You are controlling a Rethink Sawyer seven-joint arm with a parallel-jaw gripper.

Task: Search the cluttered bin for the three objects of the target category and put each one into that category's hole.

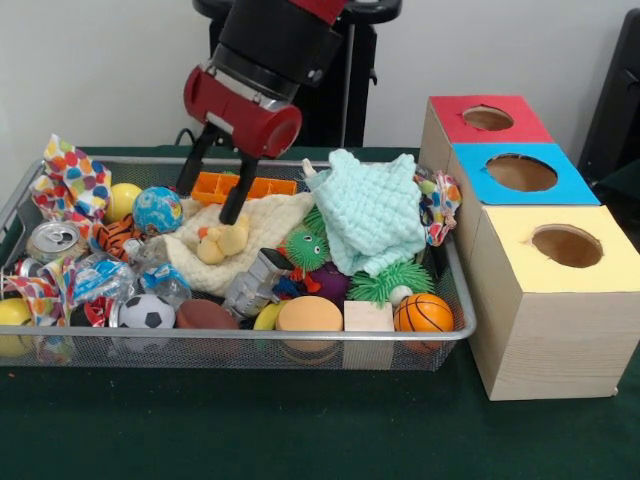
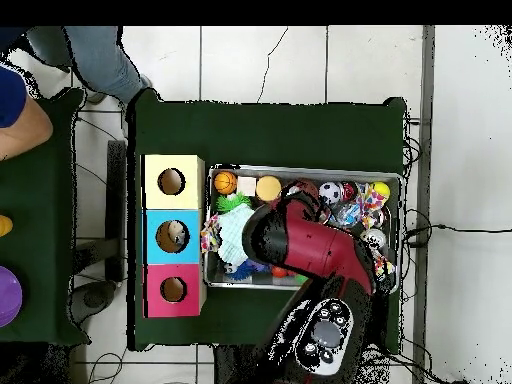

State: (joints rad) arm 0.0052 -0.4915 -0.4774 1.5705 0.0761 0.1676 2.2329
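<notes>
The silver wire-mesh bin (image 1: 250, 342) holds mixed clutter: balls, cloths, a can, toys. It also shows in the overhead view (image 2: 390, 180). My gripper (image 1: 207, 205) hangs open over the bin's back middle, its two black fingers (image 1: 236, 200) straddling an orange tray (image 1: 243, 187), tips just above a cream cloth (image 1: 265, 225) and a yellow duck (image 1: 222, 243). It holds nothing. The red-topped wooden box with its round hole (image 1: 488, 118) stands farthest back on the right; in the overhead view the hole (image 2: 173, 290) is at the lower left. The arm hides the gripper from above.
A blue-topped box (image 1: 520, 172) and a yellow-topped box (image 1: 566, 245) stand in front of the red one. A mint knitted cloth (image 1: 372, 210), basketball (image 1: 423, 313), soccer ball (image 1: 147, 312), globe ball (image 1: 157, 209) and can (image 1: 55, 240) lie in the bin. A person's legs (image 2: 95, 60) show at the top left.
</notes>
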